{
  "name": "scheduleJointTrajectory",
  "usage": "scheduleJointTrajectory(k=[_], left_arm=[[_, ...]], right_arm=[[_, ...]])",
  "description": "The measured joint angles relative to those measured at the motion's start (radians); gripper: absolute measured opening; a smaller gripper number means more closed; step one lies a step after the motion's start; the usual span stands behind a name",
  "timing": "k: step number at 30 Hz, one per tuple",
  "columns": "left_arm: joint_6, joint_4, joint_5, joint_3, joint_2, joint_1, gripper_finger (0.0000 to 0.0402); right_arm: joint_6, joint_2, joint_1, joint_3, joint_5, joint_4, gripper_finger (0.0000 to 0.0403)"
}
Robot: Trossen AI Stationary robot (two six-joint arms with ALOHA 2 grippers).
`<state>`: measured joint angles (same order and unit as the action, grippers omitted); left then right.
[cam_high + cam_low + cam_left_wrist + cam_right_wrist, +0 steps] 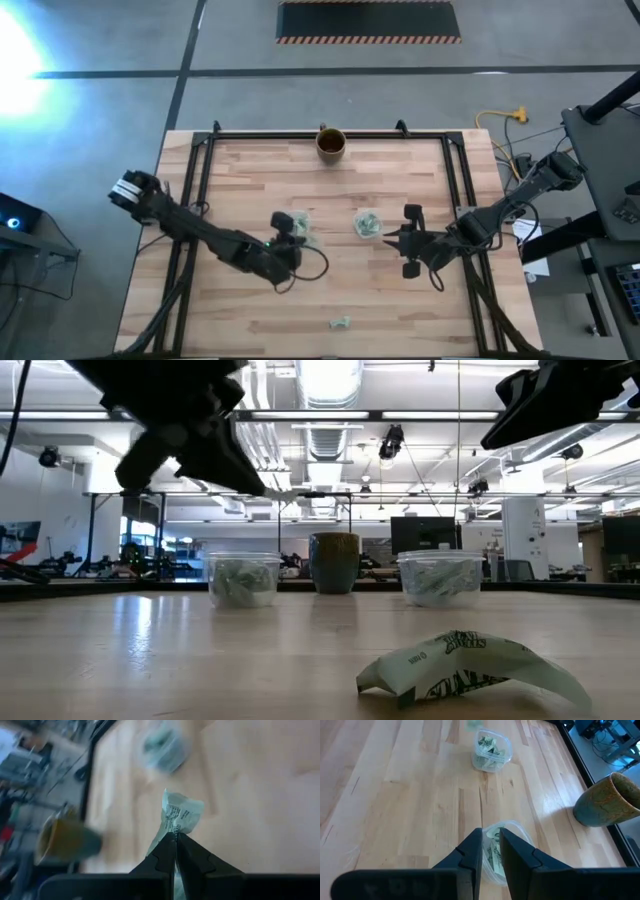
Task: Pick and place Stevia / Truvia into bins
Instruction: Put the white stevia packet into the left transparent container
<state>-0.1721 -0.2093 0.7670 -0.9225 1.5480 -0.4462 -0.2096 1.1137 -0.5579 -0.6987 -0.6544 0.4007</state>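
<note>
One packet pinched, one left loose on the table, the rest already in the two cups.

Left gripper [175,837] has its fingers pressed together on the lower end of a crumpled green-and-white sweetener packet [179,815], held above the wood near the left cup [301,227]. Right gripper [490,847] hovers over the right cup [507,851], its fingers a narrow gap apart with nothing between them that I can see. Both clear cups already hold packets, and a single loose packet [340,322] lies well apart from them near the front edge of the table [400,300]. These packets look feather-light, soft and crinkly, so I would judge they bend rather than resist; a pinch on a raised fold or corner seems the surest hold, since a flat one could slide on the wood. The mug [331,143] stands at the back.
</note>
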Motion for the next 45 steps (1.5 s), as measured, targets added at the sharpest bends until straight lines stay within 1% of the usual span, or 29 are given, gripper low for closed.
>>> scheduleJointTrajectory(k=[2,6,12,28,32,45], left_arm=[[0.028,-0.051,0.031,0.005,-0.016,0.022,0.0001],[0.067,-0.097,0.033,0.032,-0.022,0.074,0.0001],[0.121,-0.093,0.026,0.068,-0.009,0.134,0.0001],[0.141,-0.116,0.022,0.07,-0.009,0.139,0.0002],[0.141,-0.138,-0.007,0.07,-0.009,0.139,0.0002],[0.14,-0.145,-0.011,0.07,-0.009,0.139,0.0002]], right_arm=[[0.0,0.0,0.0,0.0,0.0,-0.002,0.0057],[0.0,0.0,0.0,0.002,0.0,-0.005,0.0057],[0.003,0.0,0.0,0.007,0.0,-0.013,0.0057],[0.004,0.0,0.0,0.028,-0.003,-0.017,0.0057],[0.004,0.0,0.0,0.028,-0.003,-0.017,0.0057],[0.003,0.0,0.0,0.028,-0.003,-0.029,0.0057]])
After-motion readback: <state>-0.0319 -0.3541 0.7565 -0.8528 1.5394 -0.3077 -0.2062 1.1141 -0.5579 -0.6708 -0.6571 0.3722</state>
